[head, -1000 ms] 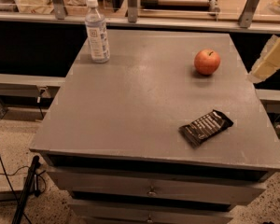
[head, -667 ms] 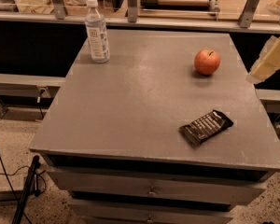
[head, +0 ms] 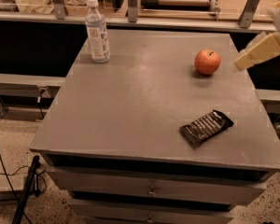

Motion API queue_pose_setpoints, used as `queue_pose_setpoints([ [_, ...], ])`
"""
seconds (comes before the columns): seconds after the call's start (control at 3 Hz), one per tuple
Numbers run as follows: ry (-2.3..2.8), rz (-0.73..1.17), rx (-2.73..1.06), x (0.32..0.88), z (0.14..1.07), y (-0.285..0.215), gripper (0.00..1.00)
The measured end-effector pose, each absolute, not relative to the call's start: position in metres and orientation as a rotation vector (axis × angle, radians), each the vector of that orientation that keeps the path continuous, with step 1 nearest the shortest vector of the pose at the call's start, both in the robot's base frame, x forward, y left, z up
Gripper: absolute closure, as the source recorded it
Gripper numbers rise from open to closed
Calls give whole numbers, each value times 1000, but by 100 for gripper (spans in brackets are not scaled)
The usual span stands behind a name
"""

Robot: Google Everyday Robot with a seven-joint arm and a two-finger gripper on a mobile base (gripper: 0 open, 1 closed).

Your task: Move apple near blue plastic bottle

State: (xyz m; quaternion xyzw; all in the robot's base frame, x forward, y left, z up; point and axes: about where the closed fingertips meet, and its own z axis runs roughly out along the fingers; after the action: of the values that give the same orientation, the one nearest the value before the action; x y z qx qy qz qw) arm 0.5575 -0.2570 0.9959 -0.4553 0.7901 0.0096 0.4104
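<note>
**Reach for the apple under way**

The apple (head: 207, 61) is sitting upright on the far right part of the grey worktop (head: 130, 115), untouched. The blue plastic bottle (head: 97, 31) is standing at the far left corner, well apart from the apple. A flat black snack wrapper (head: 206, 127) is lying nearer the front, on the right, out of the line between the two.

The gripper (head: 245, 60) is hanging just beside the worktop's right edge, near the apple but not touching it; it is open.

By my judgement, the approach step is in hand. The next move is calling for the gripper to come in over the apple and close around its round sides firmly enough that it is not rolling away. A carry leftward across the bare worktop would follow, setting the apple down beside the bottle without knocking the bottle over.
</note>
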Motion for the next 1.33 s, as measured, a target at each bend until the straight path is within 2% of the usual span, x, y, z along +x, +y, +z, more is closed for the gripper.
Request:
queue_pose_setpoints([
  [0.67, 1905, 157, -718, 623, 983, -258, 0],
  [1.33, 1825, 172, -618, 661, 955, -252, 0],
])
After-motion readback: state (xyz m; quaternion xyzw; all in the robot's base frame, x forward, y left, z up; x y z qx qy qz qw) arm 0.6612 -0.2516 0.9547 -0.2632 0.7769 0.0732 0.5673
